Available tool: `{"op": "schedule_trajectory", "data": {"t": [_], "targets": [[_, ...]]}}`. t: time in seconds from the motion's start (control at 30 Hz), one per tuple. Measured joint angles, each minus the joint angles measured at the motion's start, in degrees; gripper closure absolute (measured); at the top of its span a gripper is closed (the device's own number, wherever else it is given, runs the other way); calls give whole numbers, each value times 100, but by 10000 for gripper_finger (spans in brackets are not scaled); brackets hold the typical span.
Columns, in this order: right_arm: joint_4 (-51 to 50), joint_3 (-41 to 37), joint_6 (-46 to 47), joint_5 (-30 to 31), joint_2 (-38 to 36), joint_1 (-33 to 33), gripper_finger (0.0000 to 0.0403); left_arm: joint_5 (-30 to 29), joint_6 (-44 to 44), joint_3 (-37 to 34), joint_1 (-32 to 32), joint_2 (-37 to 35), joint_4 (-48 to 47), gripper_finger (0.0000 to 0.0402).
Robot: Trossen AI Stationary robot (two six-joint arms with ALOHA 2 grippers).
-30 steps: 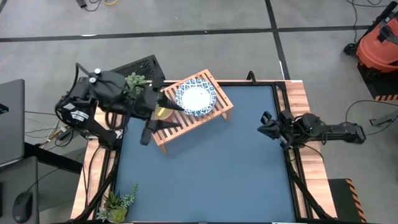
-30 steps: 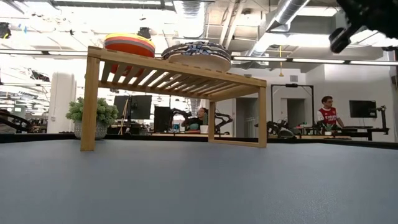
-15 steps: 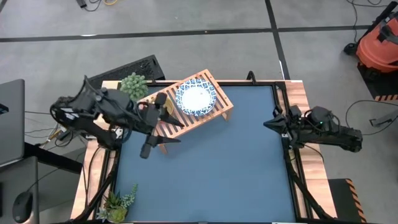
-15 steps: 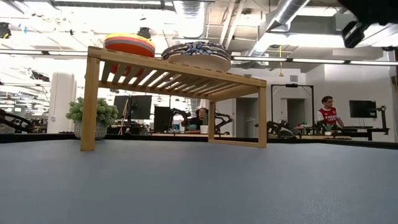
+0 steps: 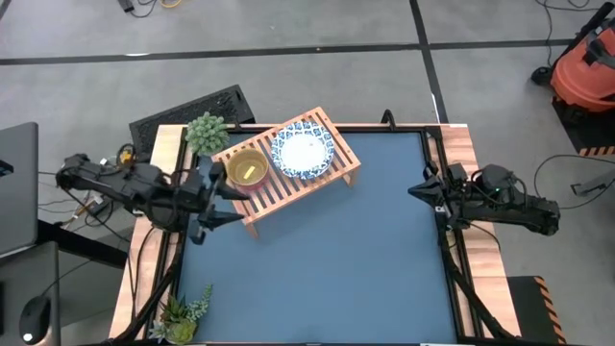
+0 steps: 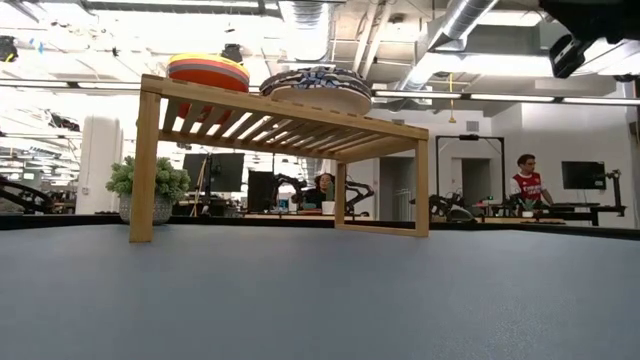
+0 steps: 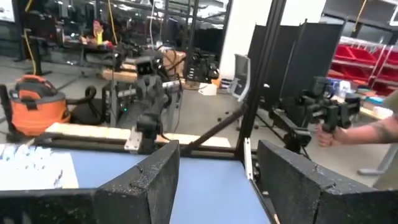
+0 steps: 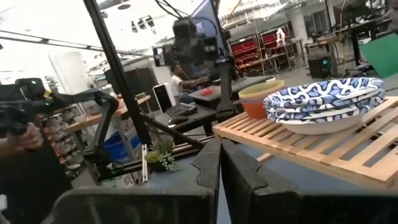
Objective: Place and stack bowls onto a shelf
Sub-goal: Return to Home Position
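The light-wood slatted shelf stands on its legs near the table's far left. On it sit a stack of small bowls with a yellow one on top and two white bowls with blue patterned rims, nested. In the low view the small stack and the white bowls rest on the slats. My left gripper is open, left of the shelf's near-left corner, apart from it. My right gripper is shut, by the table's right edge.
A potted plant stands behind the shelf's left end and another at the near left corner. A black slab lies beyond the far left corner. The blue mat spreads in front of the shelf. A person's hand shows beyond the table.
My left gripper has drawn back from over the shelf's left end toward the table's left edge, uncovering the stack of small bowls. My right arm pulled back toward the right edge in the first half second, then kept still. The bowls and the shelf have not moved.
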Motion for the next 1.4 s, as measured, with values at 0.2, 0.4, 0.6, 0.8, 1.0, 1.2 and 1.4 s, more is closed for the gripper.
{"op": "schedule_trajectory", "data": {"t": [0.2,0.4,0.6,0.8,1.0,1.2,1.4], "targets": [[-104,0,-12,270,0,0,361,7,-94,-1004,2,-1169,244,200],[-263,0,-124,287,0,0,361,35,-151,-1947,2,-2154,457,200],[-494,0,-207,287,0,0,361,-35,-335,-2994,2,-2875,1078,200],[-541,-57,-332,287,0,0,361,-116,-454,-3765,2,-3280,1467,200],[-420,-453,-274,286,0,0,361,-116,-523,-4285,2,-3677,1605,200],[182,-1002,-220,251,0,0,361,-274,-434,-4772,2,-4099,1593,200],[674,-1434,-238,59,0,2,361,-331,-474,-4805,7,-4284,1109,200]]}}
